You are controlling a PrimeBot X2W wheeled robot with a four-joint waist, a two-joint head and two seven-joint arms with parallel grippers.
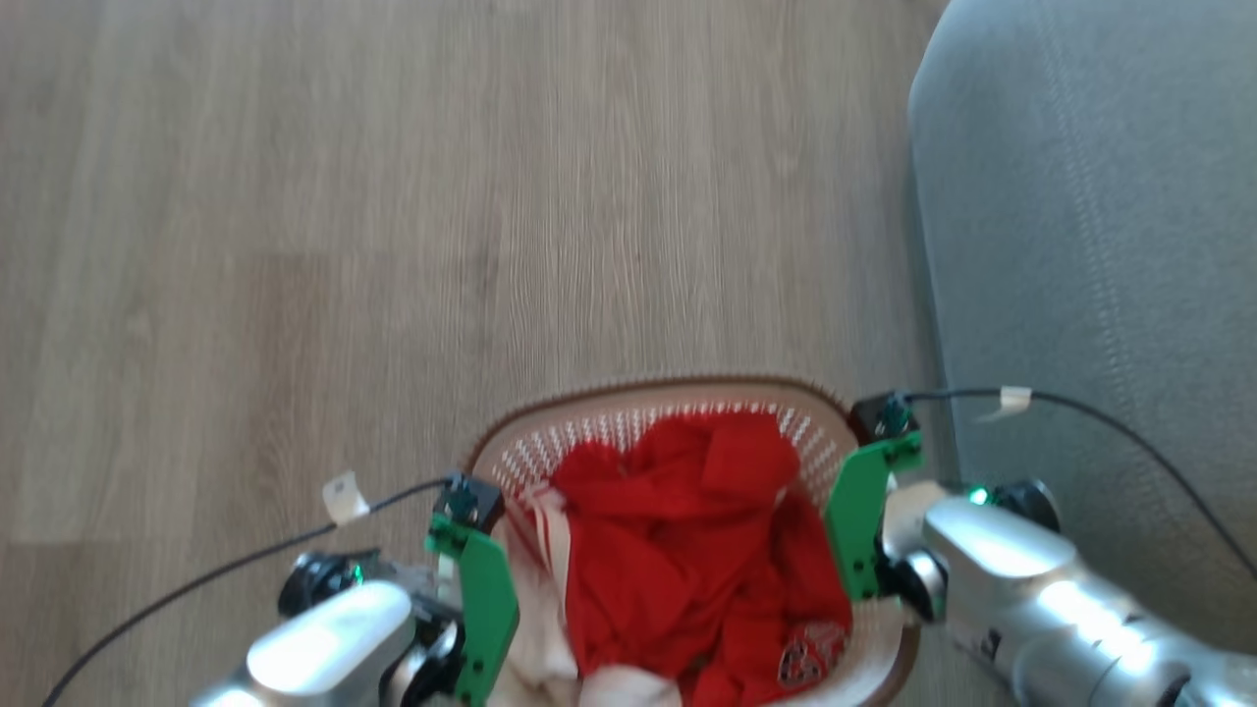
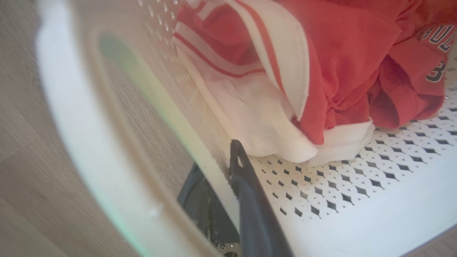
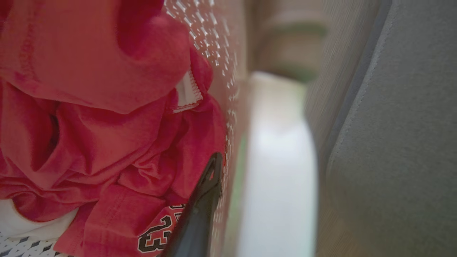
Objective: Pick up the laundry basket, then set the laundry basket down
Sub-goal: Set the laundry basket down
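Note:
The laundry basket [image 1: 668, 388], white and perforated with a brown rim, hangs between my two arms low in the head view, with red and white clothes [image 1: 687, 550] inside. My left gripper [image 1: 481, 589] is shut on its left wall. In the left wrist view my left gripper [image 2: 214, 160] has one dark finger inside the basket [image 2: 339, 185] and one outside, beside the white handle [image 2: 71, 125]. My right gripper [image 1: 864, 520] is shut on the right wall. The right wrist view shows my right gripper [image 3: 232, 167] with its inner finger against the basket wall [image 3: 228, 71], the outer one hidden by the handle [image 3: 282, 160].
A grey sofa [image 1: 1100, 245] stands close on the right, almost touching the basket's right side, and fills the right of the right wrist view as the sofa [image 3: 400, 142]. Wooden floor [image 1: 393, 245] stretches ahead and to the left. Black cables loop from both wrists.

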